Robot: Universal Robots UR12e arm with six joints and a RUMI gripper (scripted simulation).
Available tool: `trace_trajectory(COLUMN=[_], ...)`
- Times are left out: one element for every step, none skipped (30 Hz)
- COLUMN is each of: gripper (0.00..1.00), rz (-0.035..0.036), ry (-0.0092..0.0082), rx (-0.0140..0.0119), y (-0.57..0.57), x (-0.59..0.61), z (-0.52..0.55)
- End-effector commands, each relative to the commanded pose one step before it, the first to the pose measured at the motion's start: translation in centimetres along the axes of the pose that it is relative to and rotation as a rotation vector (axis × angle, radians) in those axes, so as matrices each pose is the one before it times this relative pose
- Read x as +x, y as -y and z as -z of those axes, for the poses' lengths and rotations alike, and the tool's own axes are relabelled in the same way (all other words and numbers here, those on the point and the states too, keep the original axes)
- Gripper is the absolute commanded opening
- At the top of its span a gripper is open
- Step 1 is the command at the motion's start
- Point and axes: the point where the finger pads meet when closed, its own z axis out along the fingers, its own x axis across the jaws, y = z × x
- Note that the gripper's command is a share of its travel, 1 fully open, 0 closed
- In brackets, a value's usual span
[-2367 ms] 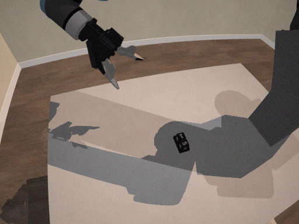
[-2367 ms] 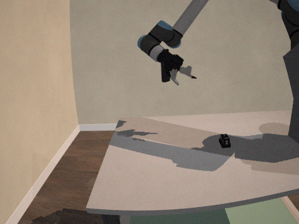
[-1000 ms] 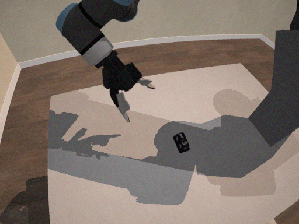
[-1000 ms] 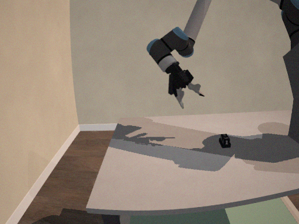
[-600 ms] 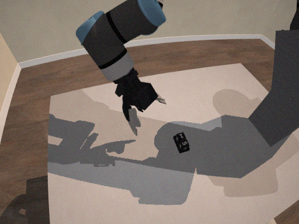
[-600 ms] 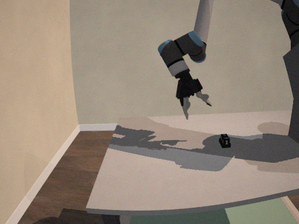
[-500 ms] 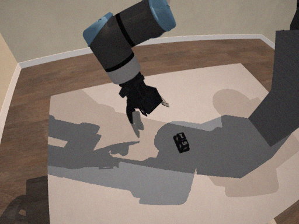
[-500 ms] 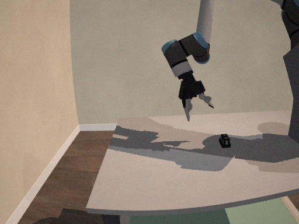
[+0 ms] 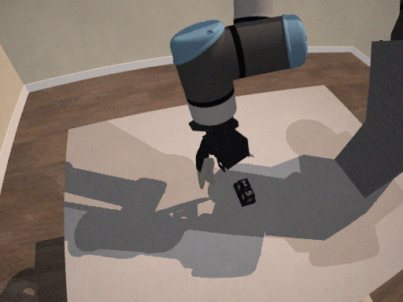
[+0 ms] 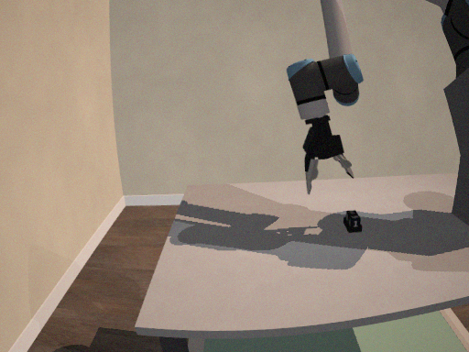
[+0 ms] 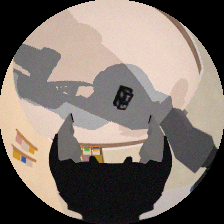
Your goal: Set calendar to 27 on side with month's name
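Black two-jaw gripper with grey, dark-tipped fingers (image 9: 214, 169) (image 10: 331, 184) hangs above the pale table (image 9: 130, 271) (image 10: 238, 293) (image 11: 145, 30), jaws spread to the full, nothing between them

Small black calendar with pale numerals (image 9: 245, 192) (image 10: 353, 221) (image 11: 123, 97) stands on the table, inside a broad grey shadow, apart from the fingers; tray and separate cubes too small to sort out

Top view: two marked upward faces side by side, one reading 5, the other seemingly 1; exterior view gives instead a side face with a pale 1; wrist view blurs the marks. Month's name not legible in any view

Exterior view alone makes the height plain: both fingertips above the calendar. Wrist view has both fingers, plus a wall shelf with coloured items (image 11: 92, 154) beyond the table edge, which top and exterior lack

Blue-capped dark wrist joints (image 9: 208, 63) (image 10: 311, 84) visible from top and exterior
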Motion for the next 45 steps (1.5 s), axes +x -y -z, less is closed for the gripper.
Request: trace_trajectory(gripper=[1.00, 1.00, 1.00, 1.00, 1.00, 1.00, 1.00, 1.00, 1.00, 1.00, 1.00, 1.00, 1.00, 1.00, 1.00, 1.00, 1.00, 1.00, 1.00, 1.00, 1.00, 1.00, 1.00, 1.00, 1.00, 1.00, 1.00, 1.00, 1.00, 1.00, 1.00, 1.00, 1.00, 1.00, 1.00, 1.00, 1.00, 1.00, 1.00, 1.00, 1.00, 1.00, 1.00, 1.00, 1.00], rz=[-0.07825, 0.00000, 0.00000, 0.00000, -0.01701, -0.01644, -0.01582, -0.01515, -0.01444, -0.01369, -0.01290, -0.01208, -0.01124, -0.01038, -0.00950, -0.00862, -0.00774, -0.00687, -0.00601, 0.00000, 0.00000, -0.00518, -0.00438, -0.00361, -0.00290, -0.00225, -0.00166, -0.00114, -0.00071, -0.00038, -0.00014, -0.00002, 0.00000, 0.00000, 0.00000, 0.00000, 0.00000, 0.00000, 0.00000, 0.00000, 0.00000, 0.00000, 0.00000, 0.00000, 0.00000], ry=[0.06311, 0.00000, 0.00000, 0.00000, 0.01219, 0.01189, 0.01153, 0.01112, 0.01067, 0.01016, 0.00962, 0.00905, 0.00845, 0.00782, 0.00718, 0.00653, 0.00587, 0.00522, 0.00457, 0.00000, 0.00000, 0.00394, 0.00333, 0.00275, 0.00221, 0.00171, 0.00126, 0.00087, 0.00054, 0.00029, 0.00011, 0.00002, 0.00000, 0.00000, 0.00000, 0.00000, 0.00000, 0.00000, 0.00000, 0.00000, 0.00000, 0.00000, 0.00000, -0.00001, -0.00007], rx=[0.07682, 0.00000, 0.00000, 0.00000, 0.01371, 0.01291, 0.01211, 0.01132, 0.01053, 0.00976, 0.00900, 0.00825, 0.00753, 0.00682, 0.00614, 0.00548, 0.00485, 0.00425, 0.00368, 0.00000, 0.00000, 0.00314, 0.00263, 0.00215, 0.00172, 0.00132, 0.00097, 0.00067, 0.00042, 0.00022, 0.00008, 0.00001, 0.00000, 0.00000, 0.00000, 0.00000, 0.00000, 0.00000, 0.00000, 0.00000, 0.00000, 0.00000, 0.00000, 0.00000, 0.00002], y=[-1.238, 0.000, 0.000, 0.000, -0.195, -0.168, -0.142, -0.117, -0.095, -0.074, -0.055, -0.039, -0.025, -0.013, -0.004, 0.003, 0.009, 0.012, 0.014, 0.000, 0.000, 0.015, 0.014, 0.013, 0.011, 0.009, 0.007, 0.005, 0.003, 0.002, 0.001, 0.000, 0.000, 0.000, 0.000, 0.000, 0.000, 0.000, 0.000, 0.000, 0.000, 0.000, 0.000, -0.001, -0.003], x=[1.624, 0.000, 0.000, 0.000, 0.443, 0.438, 0.429, 0.417, 0.402, 0.384, 0.363, 0.341, 0.318, 0.293, 0.268, 0.243, 0.217, 0.192, 0.168, 0.000, 0.000, 0.144, 0.121, 0.100, 0.080, 0.062, 0.046, 0.031, 0.020, 0.010, 0.004, 0.001, 0.000, 0.000, 0.000, 0.000, 0.000, 0.000, 0.000, 0.000, 0.000, 0.000, 0.000, -0.001, -0.004], z=[-0.184, 0.000, 0.000, 0.000, 0.109, 0.135, 0.157, 0.174, 0.187, 0.196, 0.201, 0.202, 0.199, 0.194, 0.185, 0.175, 0.162, 0.148, 0.132, 0.000, 0.000, 0.116, 0.100, 0.083, 0.068, 0.053, 0.039, 0.027, 0.017, 0.009, 0.003, 0.000, 0.000, 0.000, 0.000, 0.000, 0.000, 0.000, 0.000, 0.000, 0.000, 0.000, 0.000, -0.056, -0.318])
